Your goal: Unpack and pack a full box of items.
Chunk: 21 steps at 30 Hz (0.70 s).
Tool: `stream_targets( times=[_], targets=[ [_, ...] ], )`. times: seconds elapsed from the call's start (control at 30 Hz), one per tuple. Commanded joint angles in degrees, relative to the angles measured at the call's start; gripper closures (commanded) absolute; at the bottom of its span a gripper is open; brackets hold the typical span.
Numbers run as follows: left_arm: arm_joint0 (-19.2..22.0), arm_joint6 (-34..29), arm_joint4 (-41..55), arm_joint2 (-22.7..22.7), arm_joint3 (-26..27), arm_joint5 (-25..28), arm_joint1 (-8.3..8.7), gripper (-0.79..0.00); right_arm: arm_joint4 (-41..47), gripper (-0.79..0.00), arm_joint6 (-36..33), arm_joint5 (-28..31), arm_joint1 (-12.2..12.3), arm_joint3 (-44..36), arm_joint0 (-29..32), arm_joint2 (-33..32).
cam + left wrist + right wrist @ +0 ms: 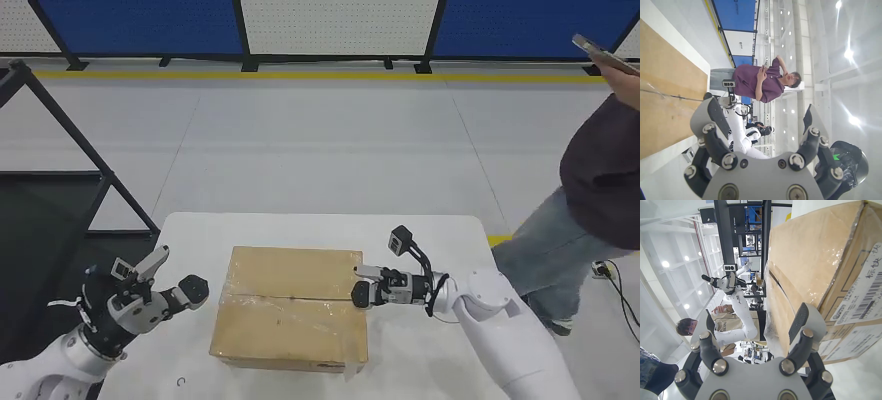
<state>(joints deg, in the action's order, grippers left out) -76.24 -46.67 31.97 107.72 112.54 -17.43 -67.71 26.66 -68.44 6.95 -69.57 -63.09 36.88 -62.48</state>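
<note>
A closed cardboard box (290,310) sits in the middle of the white table (420,240), with clear tape along its top seam (290,297). My left gripper (172,278) hovers just off the box's left side, open with nothing between its fingers; in the left wrist view the gripper (761,104) has the box (664,75) off to one side. My right gripper (358,290) is at the box's right edge, level with the seam, and open. In the right wrist view the gripper (755,309) has one pad (798,323) close to the middle of the box's top edge, above a printed label (857,306).
A black metal frame (60,150) stands off the table's left side. A small ring-like item (180,381) lies on the table near its front edge. Bare tabletop lies behind the box and to its right.
</note>
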Motion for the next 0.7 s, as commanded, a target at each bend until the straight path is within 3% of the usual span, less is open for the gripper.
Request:
stream_targets(
  times=[0.0, 0.17, 0.5, 0.67],
  targets=[
    [-0.1, 1.9, -0.3, -1.0, -1.0, -1.0, 0.03, -0.785, -0.2, -0.785, 0.0, -0.1, 0.0, -0.2, 0.0, 0.1],
    [1.4, 5.2, -4.6, -4.1, -3.5, -6.5, 0.53, -0.785, -0.5, -0.785, 0.2, -0.4, 0.0, -0.7, 0.1, 0.4],
    [1.5, 7.0, -8.1, -4.8, -3.4, -5.5, 0.70, -0.785, -0.5, -0.785, 0.6, -0.9, 0.0, -0.7, -0.1, 0.8],
    [4.8, 10.1, -10.7, -9.0, -9.9, -3.3, 0.70, -0.785, -0.7, -0.785, 0.3, -0.8, -0.2, -0.2, -0.8, 1.3]
  ],
)
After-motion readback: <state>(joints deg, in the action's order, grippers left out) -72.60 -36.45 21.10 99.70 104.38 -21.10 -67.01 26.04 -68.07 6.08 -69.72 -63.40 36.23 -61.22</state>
